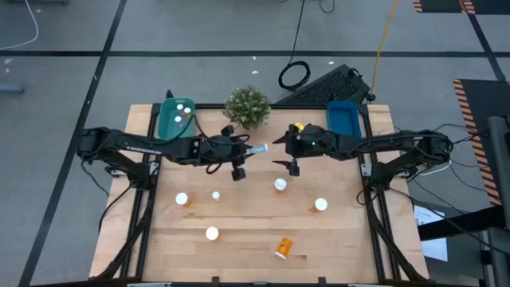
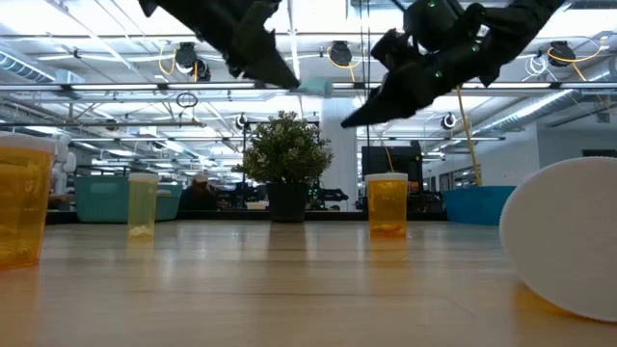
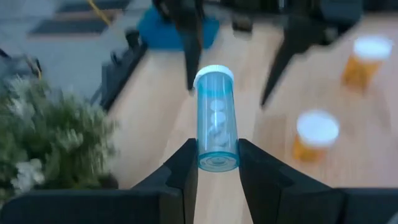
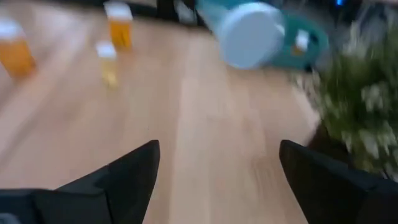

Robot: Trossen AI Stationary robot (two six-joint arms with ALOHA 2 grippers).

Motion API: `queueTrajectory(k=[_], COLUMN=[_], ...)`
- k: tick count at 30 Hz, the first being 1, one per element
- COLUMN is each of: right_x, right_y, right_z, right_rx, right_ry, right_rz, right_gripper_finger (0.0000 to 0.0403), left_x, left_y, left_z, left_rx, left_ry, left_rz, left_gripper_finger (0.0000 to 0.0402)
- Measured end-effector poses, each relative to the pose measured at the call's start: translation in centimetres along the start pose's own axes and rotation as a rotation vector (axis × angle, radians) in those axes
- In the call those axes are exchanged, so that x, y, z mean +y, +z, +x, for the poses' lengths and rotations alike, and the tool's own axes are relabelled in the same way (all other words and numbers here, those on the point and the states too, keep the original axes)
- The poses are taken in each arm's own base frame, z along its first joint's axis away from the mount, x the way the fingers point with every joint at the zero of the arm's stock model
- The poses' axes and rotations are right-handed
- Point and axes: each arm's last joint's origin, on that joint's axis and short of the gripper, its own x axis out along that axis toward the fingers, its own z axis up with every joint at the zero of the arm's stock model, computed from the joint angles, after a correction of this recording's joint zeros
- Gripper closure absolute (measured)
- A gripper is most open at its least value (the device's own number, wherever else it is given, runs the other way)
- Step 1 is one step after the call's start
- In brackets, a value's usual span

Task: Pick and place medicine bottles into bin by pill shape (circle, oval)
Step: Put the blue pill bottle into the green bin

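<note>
A light blue medicine bottle [image 3: 216, 118] with a white cap hangs above the table's middle, and my left gripper [image 3: 217, 149] is shut on it. Its cap [image 4: 252, 34] points at my right gripper [image 1: 285, 153], which is open just to the right with its fingers apart and nothing between them. Several orange medicine bottles [image 1: 280, 185] stand on their bases on the wooden table; one [image 1: 283, 248] lies on its side near the front edge. A green bin [image 1: 175, 118] at the far left holds white-capped bottles. A blue bin [image 1: 345, 117] stands at the far right. My left gripper pinches the blue bottle's base end [image 3: 217, 160] between its two fingers [image 3: 183, 168]. The fingers come slanting down from the table's left to the bottle. The bottle sticks out level beyond the fingertips, cap toward the table's right, lifted clear of the table.
A potted plant [image 1: 247, 106] stands at the far edge between the two bins, just behind both grippers. Bare wood lies between the standing bottles in the table's near half.
</note>
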Motion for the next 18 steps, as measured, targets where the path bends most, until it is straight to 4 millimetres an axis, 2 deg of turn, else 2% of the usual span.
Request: queueTrajectory(k=[3, 8, 13, 18], right_x=[0.4, 0.9, 1.3, 1.6], right_y=[0.5, 1.0, 2.0, 3.5], right_z=[-0.1, -0.4, -0.9, -1.6], right_rx=[-0.126, -0.279, -0.415, -0.575], right_ry=[0.028, 0.036, 0.037, 0.043], right_rz=[0.005, 0.021, 0.049, 0.076], right_gripper_finger=[0.009, 0.0107, 0.0125, 0.0145], left_x=[-0.1, -0.2, 0.0, 0.0], left_y=[-0.3, -1.2, -2.3, -2.4], left_z=[0.1, 0.2, -0.8, -1.1], left_rx=[-0.092, -0.36, -0.625, -0.74], left_ry=[-0.001, -0.003, -0.042, -0.084], left_rz=[-0.01, -0.058, -0.111, -0.114], left_gripper_finger=[0.03, 0.03, 0.03, 0.03])
